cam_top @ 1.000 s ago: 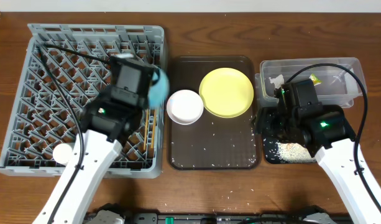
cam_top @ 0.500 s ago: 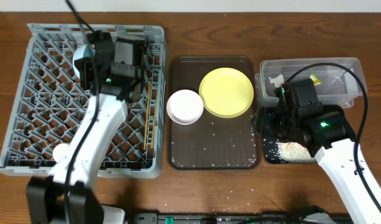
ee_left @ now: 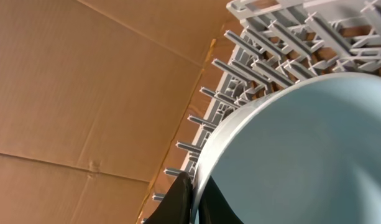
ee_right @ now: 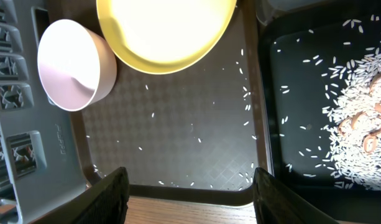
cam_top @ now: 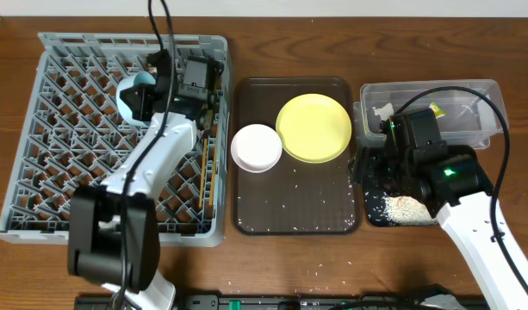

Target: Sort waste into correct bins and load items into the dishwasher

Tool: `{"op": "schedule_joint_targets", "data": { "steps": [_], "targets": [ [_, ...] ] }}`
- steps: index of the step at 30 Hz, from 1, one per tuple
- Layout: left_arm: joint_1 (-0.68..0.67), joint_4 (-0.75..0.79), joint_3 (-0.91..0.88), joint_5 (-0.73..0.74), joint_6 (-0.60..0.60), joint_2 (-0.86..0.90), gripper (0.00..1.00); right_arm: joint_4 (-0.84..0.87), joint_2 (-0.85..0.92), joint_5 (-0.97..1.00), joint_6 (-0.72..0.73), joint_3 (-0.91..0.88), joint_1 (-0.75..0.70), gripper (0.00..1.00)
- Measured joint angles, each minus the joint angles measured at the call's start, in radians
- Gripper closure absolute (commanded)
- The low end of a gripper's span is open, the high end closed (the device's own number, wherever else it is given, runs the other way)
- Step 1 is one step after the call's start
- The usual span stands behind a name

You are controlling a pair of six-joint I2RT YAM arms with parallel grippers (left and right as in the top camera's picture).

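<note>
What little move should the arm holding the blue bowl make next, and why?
Probably ease the light blue bowl down until it settles between the pegs of the dish rack, then let go. The left tool pinches its rim, and the bowl stands tilted on edge over the rack, apparently not seated yet.

Rack (cam_top: 40,129) lies left, serving tray (cam_top: 298,215) bearing plate (cam_top: 313,127) and bowl (cam_top: 257,147) centre, tub (cam_top: 487,90) behind shallow tray (ee_right: 302,137) right.
</note>
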Motion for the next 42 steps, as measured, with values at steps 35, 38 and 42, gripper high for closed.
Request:
{"op": "schedule_joint_targets", "data": {
  "steps": [35,38,42],
  "targets": [
    [-0.190,-0.274,-0.059,0.064,-0.192,-0.025,0.47,0.014,0.000,0.000,0.000,0.000,0.000,0.38],
    [-0.190,-0.349,-0.060,0.170,-0.259,-0.119,0.40,0.014,0.000,0.000,0.000,0.000,0.000,0.38],
    [-0.196,-0.399,-0.060,0.313,-0.301,-0.258,0.38,0.014,0.000,0.000,0.000,0.000,0.000,0.39]
  ]
}}
